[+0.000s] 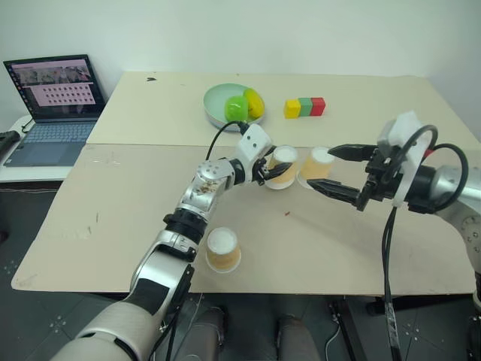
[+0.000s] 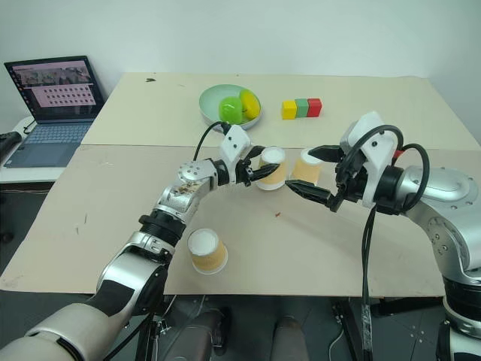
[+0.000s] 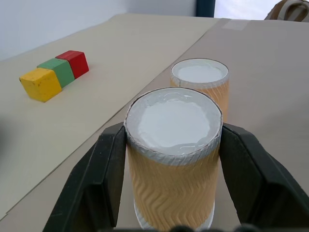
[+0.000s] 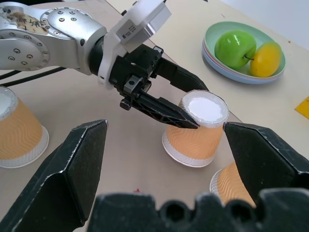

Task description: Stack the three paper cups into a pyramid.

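Observation:
Three tan-orange paper cups stand upside down, white bases up, on the beige table (image 1: 113, 218). My left gripper (image 1: 276, 171) is shut on the middle cup (image 1: 284, 156), its black fingers (image 3: 104, 169) pressed to both sides. Whether that cup is lifted off the table I cannot tell. A second cup (image 1: 321, 158) stands right beside it, just off the fingertips of my open right gripper (image 1: 322, 168), untouched. The third cup (image 1: 223, 250) sits alone near the table's front edge, below my left forearm.
A pale green bowl (image 1: 218, 96) with a green apple (image 1: 237, 107) and a yellow fruit (image 1: 254, 101) stands behind the cups. To its right, yellow (image 1: 291, 108), green (image 1: 305, 106) and red (image 1: 318, 105) blocks form a row. An open laptop (image 1: 52, 105) sits on a side table, far left.

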Controlling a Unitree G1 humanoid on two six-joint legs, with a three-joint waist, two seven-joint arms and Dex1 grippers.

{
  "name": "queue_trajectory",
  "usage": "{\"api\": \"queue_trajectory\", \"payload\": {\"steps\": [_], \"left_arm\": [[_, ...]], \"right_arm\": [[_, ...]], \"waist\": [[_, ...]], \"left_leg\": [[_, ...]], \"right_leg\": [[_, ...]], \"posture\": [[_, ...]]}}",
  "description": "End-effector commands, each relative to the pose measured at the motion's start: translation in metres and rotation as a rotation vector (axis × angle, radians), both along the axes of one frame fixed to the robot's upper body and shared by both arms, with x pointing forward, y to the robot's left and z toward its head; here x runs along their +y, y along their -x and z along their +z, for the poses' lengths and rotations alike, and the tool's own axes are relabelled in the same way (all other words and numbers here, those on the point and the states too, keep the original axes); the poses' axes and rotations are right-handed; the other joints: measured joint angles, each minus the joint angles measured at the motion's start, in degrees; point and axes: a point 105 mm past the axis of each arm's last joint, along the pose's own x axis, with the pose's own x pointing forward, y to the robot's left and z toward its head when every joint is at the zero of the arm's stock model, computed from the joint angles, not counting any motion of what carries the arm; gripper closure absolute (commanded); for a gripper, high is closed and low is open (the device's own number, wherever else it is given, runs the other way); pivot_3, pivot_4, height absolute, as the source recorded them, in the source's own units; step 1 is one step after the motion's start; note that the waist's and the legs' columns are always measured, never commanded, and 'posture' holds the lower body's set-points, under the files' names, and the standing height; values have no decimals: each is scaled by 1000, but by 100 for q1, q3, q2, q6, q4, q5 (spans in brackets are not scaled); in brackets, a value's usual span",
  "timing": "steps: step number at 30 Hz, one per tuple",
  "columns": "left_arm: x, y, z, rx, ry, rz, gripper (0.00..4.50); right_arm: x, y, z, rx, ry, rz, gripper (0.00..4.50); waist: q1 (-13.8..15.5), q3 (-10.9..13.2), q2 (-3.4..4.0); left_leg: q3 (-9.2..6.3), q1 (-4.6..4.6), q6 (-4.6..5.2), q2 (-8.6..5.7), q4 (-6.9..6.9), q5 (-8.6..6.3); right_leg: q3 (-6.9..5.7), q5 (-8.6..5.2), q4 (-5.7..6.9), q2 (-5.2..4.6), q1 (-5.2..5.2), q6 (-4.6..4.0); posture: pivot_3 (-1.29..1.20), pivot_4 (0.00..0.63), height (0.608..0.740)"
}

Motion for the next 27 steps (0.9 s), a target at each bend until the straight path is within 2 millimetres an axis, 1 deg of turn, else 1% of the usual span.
{"api": "queue_trajectory", "payload": {"steps": [1, 8, 10, 11, 13, 14, 18, 22, 27], "left_arm": [[-8, 0, 16, -70, 5, -17, 2059], [-10, -2, 10, -47, 18, -14, 2059], [-10, -1, 10, -46, 21, -16, 1112], [-10, -1, 10, -47, 21, -17, 902], [-10, -1, 9, -35, 19, -21, 223], [-10, -1, 8, -30, 18, -23, 66], [-10, 2, 10, -13, 31, -46, 66], [-10, 6, 20, -15, 53, -65, 66], [-8, 15, 53, -38, 119, -106, 66]], "right_arm": [[-2, 6, 14, -58, 3, -10, 0], [-3, 8, 16, -64, 3, -20, 0], [-3, 8, 16, -65, 3, -21, 0], [-3, 8, 16, -64, 3, -21, 0], [-2, 8, 16, -64, 3, -20, 0], [-2, 8, 16, -63, 3, -19, 0], [-1, 6, 16, -61, 1, -13, 0], [0, 6, 15, -57, 0, -7, 0], [0, 5, 15, -54, 2, 2, 0]], "waist": [[2, 0, 0], [-4, 0, 0], [-4, 0, 0], [-5, 0, 0], [-11, 0, 0], [-12, 0, 0], [-12, 0, 0], [-13, 0, 0], [-31, 0, 0]], "left_leg": [[0, 0, 0, 0, 0, 0], [0, 0, 0, 0, 0, 0], [0, -1, 0, -1, 1, 0], [0, 0, 0, 0, 1, 0], [0, 0, 0, 0, 1, 0], [0, 0, 0, 0, 0, 0], [0, -1, 0, 0, 1, 0], [0, -1, 0, 0, 1, 0], [0, -3, 0, 0, 2, 0]], "right_leg": [[0, 0, 0, 0, 0, 0], [-1, 0, 2, 0, 0, 1], [-1, 0, 2, -1, 0, 1], [-1, 0, 2, -1, 0, 1], [-1, 0, 2, 0, -1, 1], [0, 0, 2, -1, 0, 1], [0, 0, 3, 0, 0, 2], [-1, 0, 3, -1, -1, 2], [-1, 0, 3, 0, -2, 2]], "posture": [[0, 150, 740], [0, 150, 740], [0, 150, 740], [0, 150, 740], [0, 150, 740], [0, 150, 740], [0, 150, 740], [0, 150, 740], [0, 150, 740]]}}
